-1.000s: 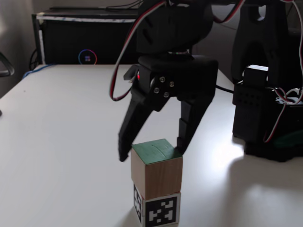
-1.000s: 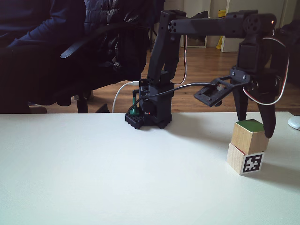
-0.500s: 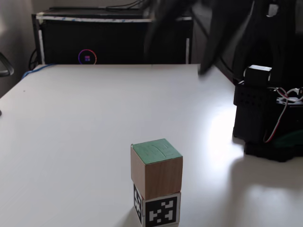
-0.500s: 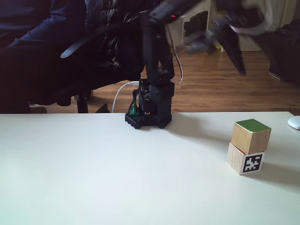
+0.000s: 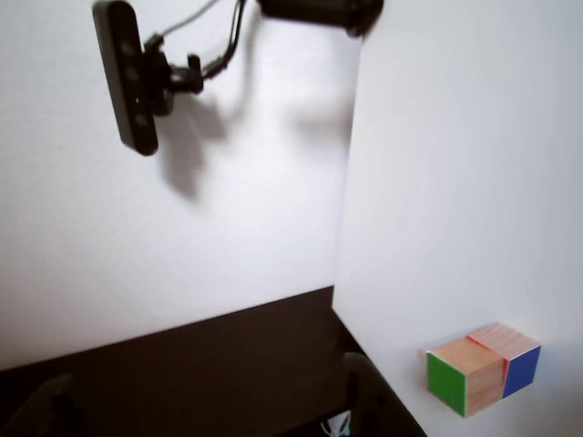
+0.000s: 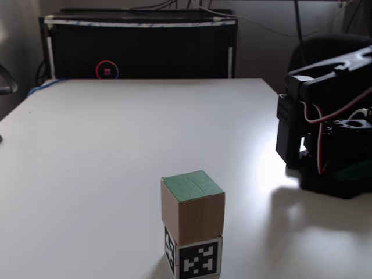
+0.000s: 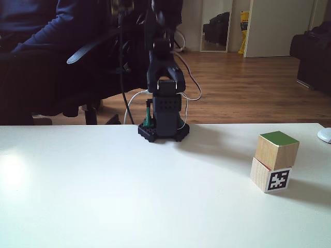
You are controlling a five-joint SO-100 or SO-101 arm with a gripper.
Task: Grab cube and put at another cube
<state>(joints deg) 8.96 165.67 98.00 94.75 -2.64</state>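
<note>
Green-faced wooden cube [image 6: 192, 207] stacked squarely atop red-faced, tag-marked cube [image 6: 193, 256] on white tabletop [image 6: 104, 151]; judged light, rigid, smooth-sided, best pinched across opposite side faces; arm [image 7: 164, 98] folded well apart, fingers spread wide open.

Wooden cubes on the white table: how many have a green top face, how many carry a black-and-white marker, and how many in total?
Green-topped wooden cube: 1, stacked on top
Wooden cube with black-and-white marker: 1, underneath
Total: 2 cubes on the white table
</note>
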